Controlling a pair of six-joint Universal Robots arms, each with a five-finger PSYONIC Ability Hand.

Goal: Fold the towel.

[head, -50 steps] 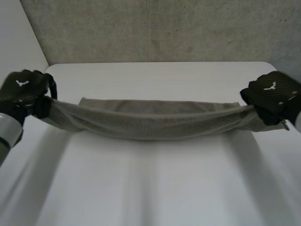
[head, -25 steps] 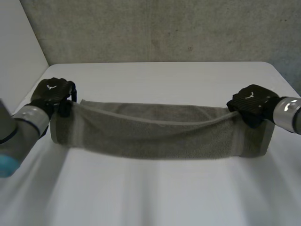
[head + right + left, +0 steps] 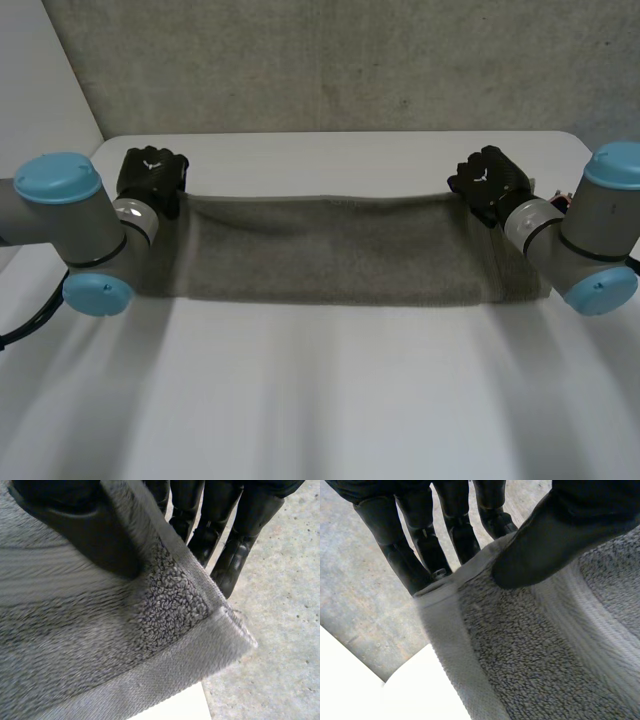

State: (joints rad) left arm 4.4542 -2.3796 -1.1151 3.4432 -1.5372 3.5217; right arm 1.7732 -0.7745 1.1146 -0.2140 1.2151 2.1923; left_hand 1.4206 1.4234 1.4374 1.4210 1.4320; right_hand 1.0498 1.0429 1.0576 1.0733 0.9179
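The towel is grey-brown, fluffy cloth. It lies in one long strip on the white tabletop and reaches from one hand across to the other. The left hand pinches one far corner. Its thumb sits on top of the cloth and its fingers are under the edge. The right hand holds the other far corner the same way, with its thumb on top and its fingers behind. The rest of the strip spreads out from the hands back towards the robot. The pinched edge is not down on the tabletop yet.

I think the fold is close to done, and the hands must next put the edge down and let go. Things could go wrong here. If one hand lets go before the other, that side may slip and the edges will not match. If a thumb snags the fluffy loops as it opens, it could drag a corner back up. If the hands pull apart too hard, the strip could slide or bunch.

Counting: one towel, one tabletop, two hands and two arms.
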